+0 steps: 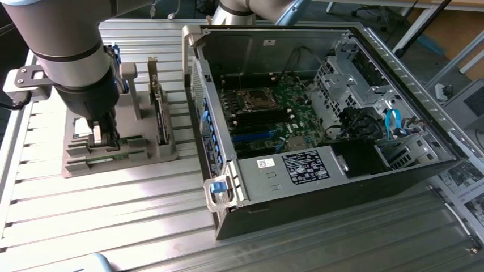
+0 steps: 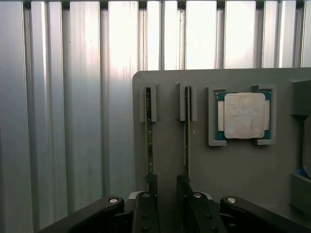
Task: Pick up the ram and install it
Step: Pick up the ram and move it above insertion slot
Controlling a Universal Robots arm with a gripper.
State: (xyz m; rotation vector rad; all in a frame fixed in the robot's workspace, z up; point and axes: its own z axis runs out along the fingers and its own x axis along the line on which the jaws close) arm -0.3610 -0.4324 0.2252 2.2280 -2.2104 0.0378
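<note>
wrist view: 2 ram sticks [image 2: 186, 136] stand edge-on in 2 parallel slots of 1 grey fixture [image 2: 165, 82], both seated there. one is next to the 1 square processor chip [image 2: 245, 115], which lies in its own pocket; the other stick [image 2: 149, 145] is nearer the fixture's edge. gripper [image 2: 166, 187] hangs right over the middle of the sticks, its 2 fingers [image 2: 151, 194] apart and nothing clamped. can't tell if they touch the sticks

exterior view: gripper [image 1: 102, 141] is down on the fixture [image 1: 162, 153] at the exterior view's left. 1 expansion card [image 1: 158, 107] stands upright in the same fixture. 1 open pc case [image 1: 257, 181] is just beside it toward the right, with 1 motherboard [image 1: 264, 113] exposed. all on a ribbed metal table [image 1: 113, 215]
</note>
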